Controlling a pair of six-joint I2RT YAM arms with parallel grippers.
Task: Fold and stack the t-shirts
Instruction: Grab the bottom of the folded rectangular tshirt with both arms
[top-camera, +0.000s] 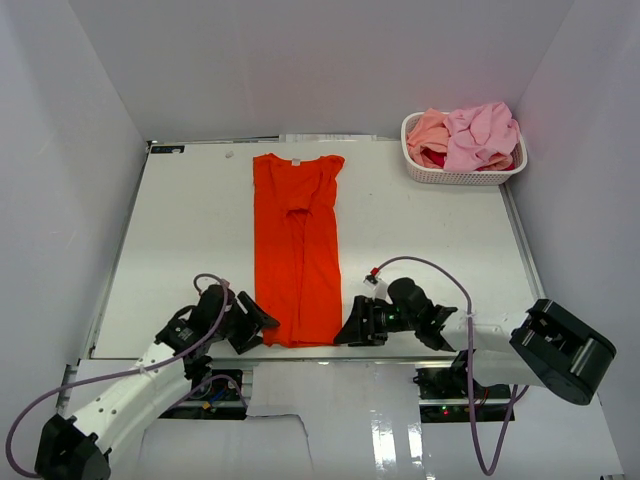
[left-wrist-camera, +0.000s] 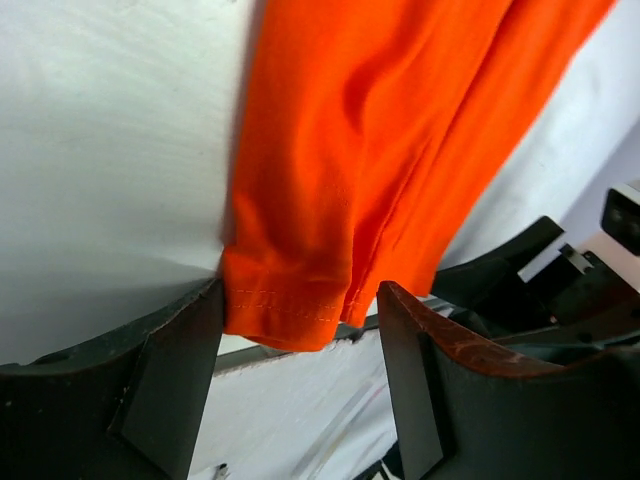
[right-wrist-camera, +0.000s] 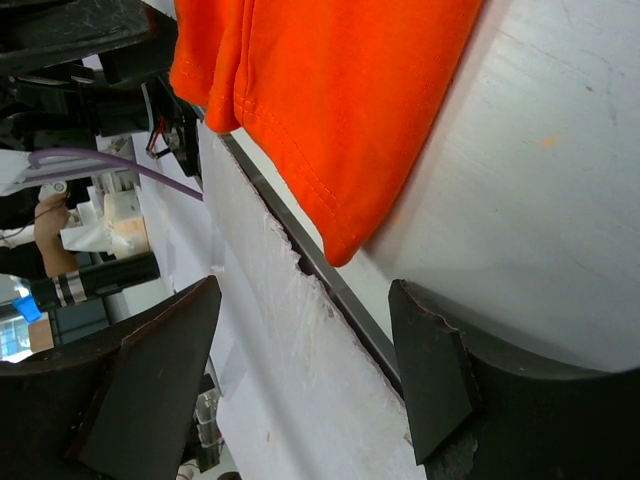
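- the left gripper (top-camera: 255, 325) sits low at the table's (top-camera: 180, 250) near edge, just beside the near left corner of the orange-red t-shirt (top-camera: 297, 260); its jaws stand spread, pinching nothing; in the left wrist view the shirt's (left-wrist-camera: 380, 150) stitched hem corner shows in the gap of this gripper (left-wrist-camera: 300, 335), touching neither finger as far as can be seen
- the right gripper (top-camera: 350, 328) lies just beside the shirt's near right corner, facing the left one across the hem; its jaws are spread too, with nothing between them; in the right wrist view the hem corner (right-wrist-camera: 340, 100) hangs above the gap of this gripper (right-wrist-camera: 305, 300), apart from both fingers
- the shirt itself lies flat as a long narrow strip, sides folded in; its hem is at the table's near edge, its collar at the far end
- well beyond the shirt, to its far right, stands a white basket (top-camera: 460, 178); it holds a light pink t-shirt (top-camera: 480, 135) and a salmon-peach t-shirt (top-camera: 428, 130), bunched together
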